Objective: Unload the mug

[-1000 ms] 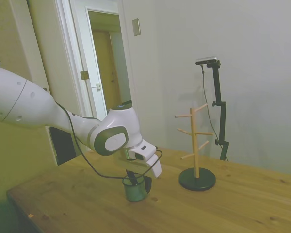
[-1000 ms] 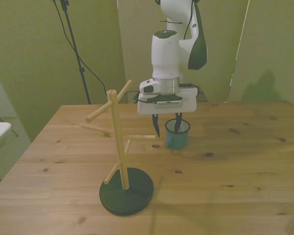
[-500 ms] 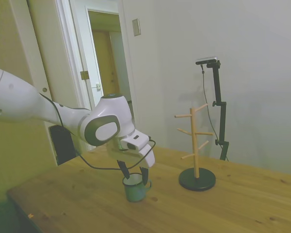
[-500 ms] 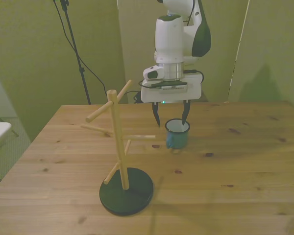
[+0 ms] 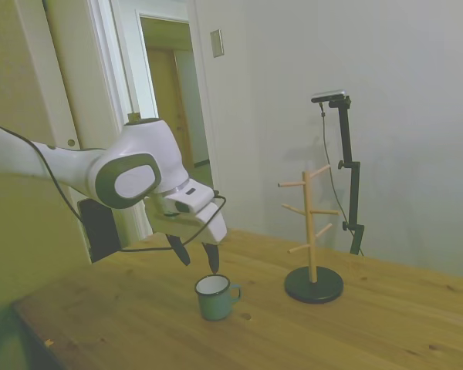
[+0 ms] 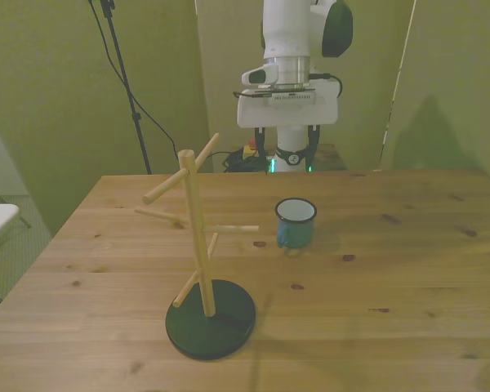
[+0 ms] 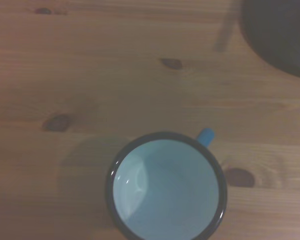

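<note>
Change: your gripper [image 5: 195,259] is now hanging clear above the mug [image 5: 215,297]; a second ago its fingers were straddling the rim.
Mug: it is standing upright on the wooden table [image 5: 386,324], lower middle of the side view, handle pointing toward the rack. In the front view you are seeing it [image 6: 296,223] at frame centre; the wrist view is showing its [image 7: 166,186] pale inside and dark rim.
Rack: the wooden mug tree [image 6: 198,237] is standing on its dark round base, lower left of centre in the front view, every peg bare.
Fingers: they are spread apart, holding nothing, above and behind the mug, upper middle of the front view [image 6: 287,150].
</note>
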{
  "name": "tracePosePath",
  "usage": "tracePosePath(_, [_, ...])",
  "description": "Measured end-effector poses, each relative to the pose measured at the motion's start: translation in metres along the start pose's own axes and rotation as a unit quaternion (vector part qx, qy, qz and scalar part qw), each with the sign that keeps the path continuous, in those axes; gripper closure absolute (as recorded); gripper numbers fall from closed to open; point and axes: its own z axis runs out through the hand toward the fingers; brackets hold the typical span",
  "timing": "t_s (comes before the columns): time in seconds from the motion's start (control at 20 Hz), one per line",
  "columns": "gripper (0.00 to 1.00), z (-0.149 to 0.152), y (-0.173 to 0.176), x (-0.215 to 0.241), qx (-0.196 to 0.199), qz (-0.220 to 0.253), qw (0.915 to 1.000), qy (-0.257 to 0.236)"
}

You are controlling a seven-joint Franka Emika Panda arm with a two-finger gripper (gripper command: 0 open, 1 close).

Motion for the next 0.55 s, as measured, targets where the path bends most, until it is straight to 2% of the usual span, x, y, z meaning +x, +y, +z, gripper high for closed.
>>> tracePosePath(0.3, [0.00, -0.024, -0.006, -0.034, -0.001, -0.021, 0.9998, 0.000])
tracePosePath(0.55, [0.00, -0.030, -0.011, -0.054, -0.010, -0.023, 0.9997, -0.007])
